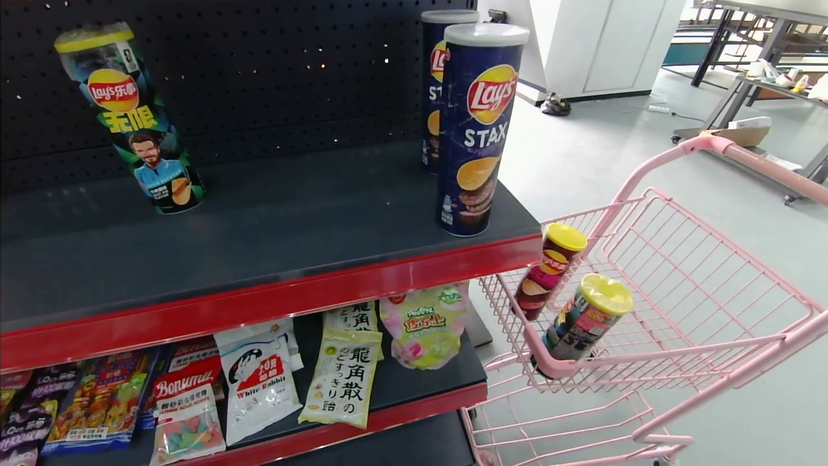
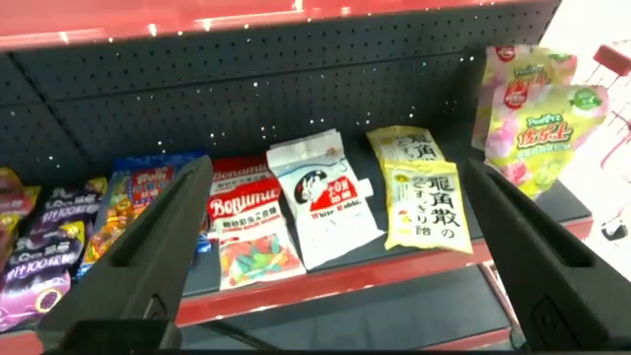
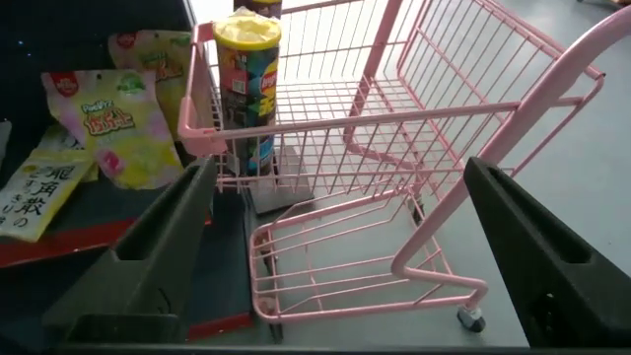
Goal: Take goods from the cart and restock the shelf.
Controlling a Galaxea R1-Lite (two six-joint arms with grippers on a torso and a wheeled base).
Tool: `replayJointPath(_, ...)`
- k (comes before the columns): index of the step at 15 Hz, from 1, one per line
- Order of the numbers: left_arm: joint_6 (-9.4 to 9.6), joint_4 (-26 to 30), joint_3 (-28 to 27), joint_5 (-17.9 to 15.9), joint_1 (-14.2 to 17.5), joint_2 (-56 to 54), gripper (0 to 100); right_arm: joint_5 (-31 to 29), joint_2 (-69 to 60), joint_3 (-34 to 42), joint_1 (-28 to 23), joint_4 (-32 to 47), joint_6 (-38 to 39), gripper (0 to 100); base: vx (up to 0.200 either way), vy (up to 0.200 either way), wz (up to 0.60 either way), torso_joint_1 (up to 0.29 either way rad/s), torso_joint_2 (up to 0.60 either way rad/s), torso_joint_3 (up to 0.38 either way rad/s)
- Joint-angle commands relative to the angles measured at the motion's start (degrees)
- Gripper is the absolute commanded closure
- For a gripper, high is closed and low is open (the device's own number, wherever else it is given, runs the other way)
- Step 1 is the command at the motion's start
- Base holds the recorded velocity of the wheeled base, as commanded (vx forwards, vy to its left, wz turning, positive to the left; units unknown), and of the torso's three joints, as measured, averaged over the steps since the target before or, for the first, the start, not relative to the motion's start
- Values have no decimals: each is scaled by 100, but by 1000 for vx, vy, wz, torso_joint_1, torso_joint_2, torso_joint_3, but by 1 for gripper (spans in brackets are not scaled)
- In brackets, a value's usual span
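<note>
So the red can point(image 1: 550, 268) and dark can point(image 1: 585, 317) lean in the cart point(image 1: 763, 162), lower right. The left end effector point(image 2: 337, 168) and right end effector point(image 3: 337, 166) gape wide, empty; the right one faces the cart, likely prepping a grab.

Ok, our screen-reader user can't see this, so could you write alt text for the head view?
A pink shopping cart holding two yellow-lidded chip cans stands right of a dark store shelf. Its upper board carries a green chip can and two dark blue chip cans; candy bags lie below.
</note>
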Motion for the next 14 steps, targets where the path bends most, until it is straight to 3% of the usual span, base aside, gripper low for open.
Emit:
replayJointPath(1, -1, -7, 0, 0, 1, 5, 0, 1, 6, 0, 1, -5, 1, 0, 0, 0, 0, -85, 271, 193)
replayJointPath(4, -1, -7, 0, 0, 1, 5, 0, 10, 6, 0, 1, -5, -8, 0, 0, 0, 0, -24, 85, 60)
replayJointPath(7, -1, -7, 0, 0, 1, 5, 0, 1, 6, 0, 1, -5, 1, 0, 0, 0, -600, -6, 14, 15)
replayJointPath(14, -1, -7, 0, 0, 1, 5, 0, 10, 6, 0, 1, -5, -17, 0, 0, 0, 0, 0, 0, 0)
